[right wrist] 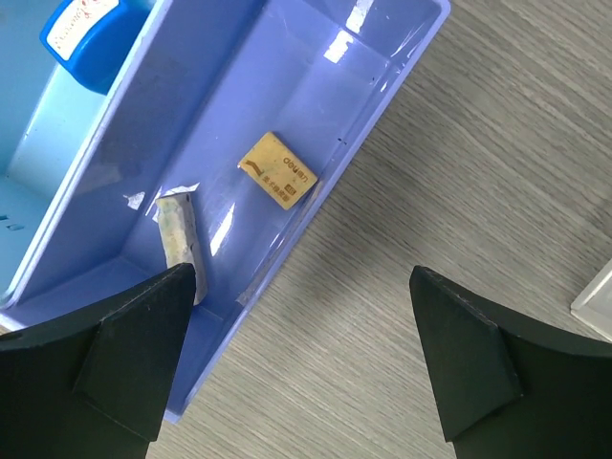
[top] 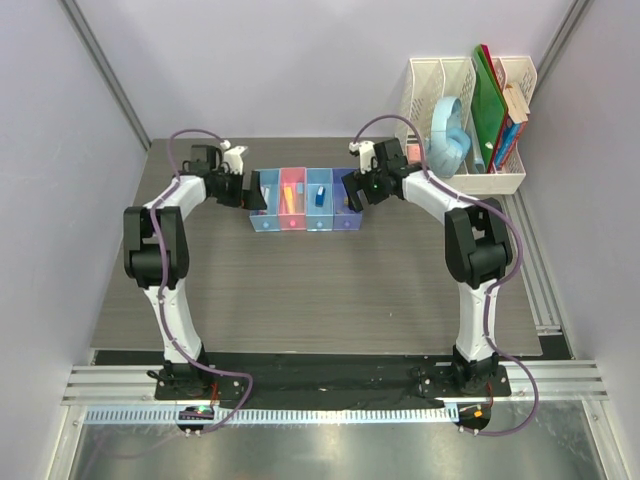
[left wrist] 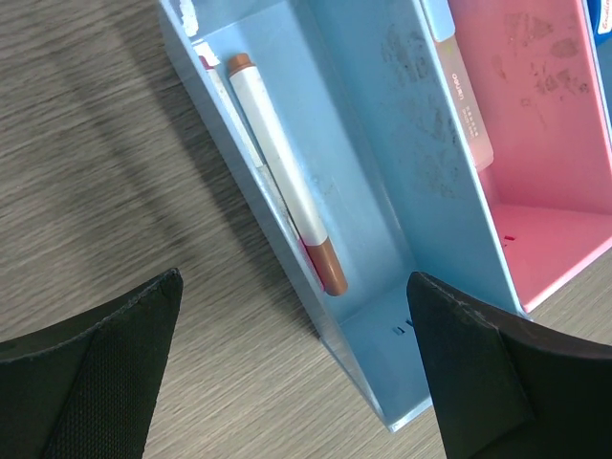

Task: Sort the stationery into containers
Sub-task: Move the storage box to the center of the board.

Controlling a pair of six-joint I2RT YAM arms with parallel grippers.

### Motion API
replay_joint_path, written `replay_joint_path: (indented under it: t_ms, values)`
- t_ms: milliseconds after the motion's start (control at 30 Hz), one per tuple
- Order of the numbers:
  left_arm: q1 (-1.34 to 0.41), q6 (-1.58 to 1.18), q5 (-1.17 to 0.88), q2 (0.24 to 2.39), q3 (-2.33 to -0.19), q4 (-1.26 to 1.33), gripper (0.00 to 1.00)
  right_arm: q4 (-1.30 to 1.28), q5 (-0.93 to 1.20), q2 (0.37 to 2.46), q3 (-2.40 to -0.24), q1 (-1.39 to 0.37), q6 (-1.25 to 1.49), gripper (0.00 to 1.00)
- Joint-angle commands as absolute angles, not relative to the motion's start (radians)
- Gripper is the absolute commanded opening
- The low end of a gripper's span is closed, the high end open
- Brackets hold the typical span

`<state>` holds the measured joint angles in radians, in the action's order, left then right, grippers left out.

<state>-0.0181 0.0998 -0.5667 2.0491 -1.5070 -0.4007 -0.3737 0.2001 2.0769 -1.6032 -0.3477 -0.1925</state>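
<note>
The four joined bins stand at the table's middle back. My left gripper is open and empty, straddling the left wall of the leftmost light blue bin. That bin holds a thin white pen with orange ends. The pink bin holds a pale stick; from above a yellow marker shows there. My right gripper is open and empty over the purple-blue bin's right rim. That bin holds a tiny orange block and a small beige block. The blue wedge piece lies in the neighbouring light blue bin.
A tall white mesh file rack stands at the back right with green folders, books and pale blue headphones. Grey walls close in the wooden table on three sides.
</note>
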Motion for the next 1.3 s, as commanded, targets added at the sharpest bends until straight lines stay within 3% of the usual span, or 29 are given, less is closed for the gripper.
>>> replay_joint_path:
  t_ms: [0,433,800,1267]
  values:
    - [-0.04,0.146,-0.6,2.013,-1.499,-0.408,1.0,-0.333,0.193,2.045,-1.586,-0.351,-0.175,1.0]
    - [-0.133,0.176,-0.609,1.888,-1.296,-0.445,1.0,-0.324,0.204,1.919,-1.405,-0.356,-0.17,1.0]
    - [-0.161,0.178,-0.615,1.775,-1.175,-0.457,1.0,-0.282,0.209,1.691,-1.145,-0.402,-0.141,0.99]
    - [-0.161,0.189,-0.577,1.691,-1.233,-0.525,1.0,-0.296,0.135,1.569,-1.088,-0.411,-0.211,1.0]
